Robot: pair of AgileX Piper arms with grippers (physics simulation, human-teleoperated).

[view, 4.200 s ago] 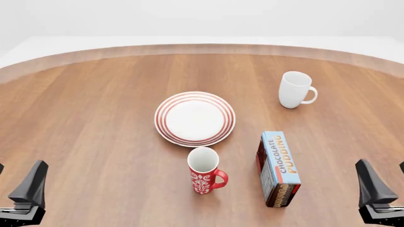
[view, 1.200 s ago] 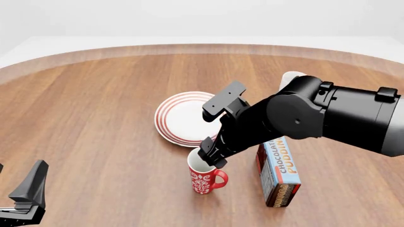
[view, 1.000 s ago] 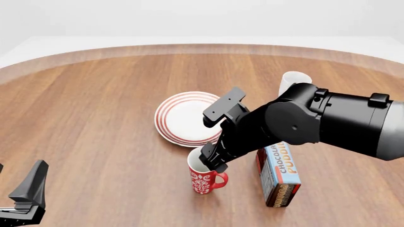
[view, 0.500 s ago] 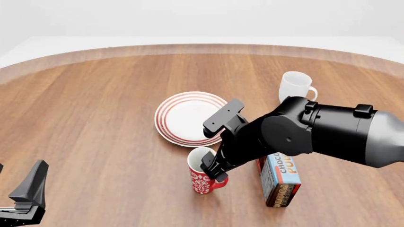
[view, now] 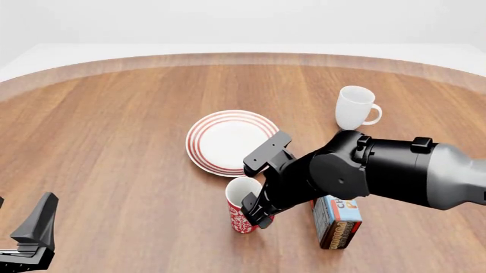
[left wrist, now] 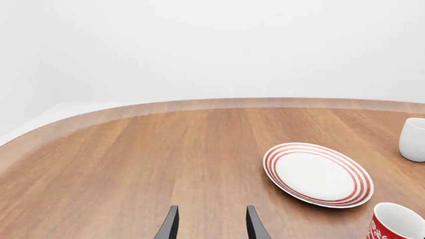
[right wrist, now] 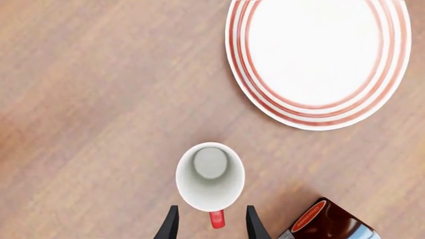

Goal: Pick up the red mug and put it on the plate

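The red mug (view: 238, 211) stands upright on the table, just in front of the plate (view: 227, 140). From straight above, the right wrist view shows the red mug's (right wrist: 210, 176) white inside and its red handle. My right gripper (view: 255, 208) is open and low beside the mug; in its own view the right gripper's (right wrist: 211, 226) fingers stand on either side of the handle, not touching it. The plate (right wrist: 319, 59) holds nothing. At the near left edge my left gripper (view: 21, 230) stays open and far from both, and it shows again (left wrist: 211, 228) with the plate (left wrist: 317, 174) and red mug (left wrist: 396, 224) off to its right.
A plain white mug (view: 355, 108) stands at the back right. A chocolate pudding box (view: 338, 223) lies right of the red mug, partly under my right arm, close to the gripper. The box's dark end (right wrist: 325, 223) shows beside the right finger.
My right arm came in from the near right, moved over the red mug, and has sunk lower until its fingers straddle the handle. The mug, plate and left arm have not moved.
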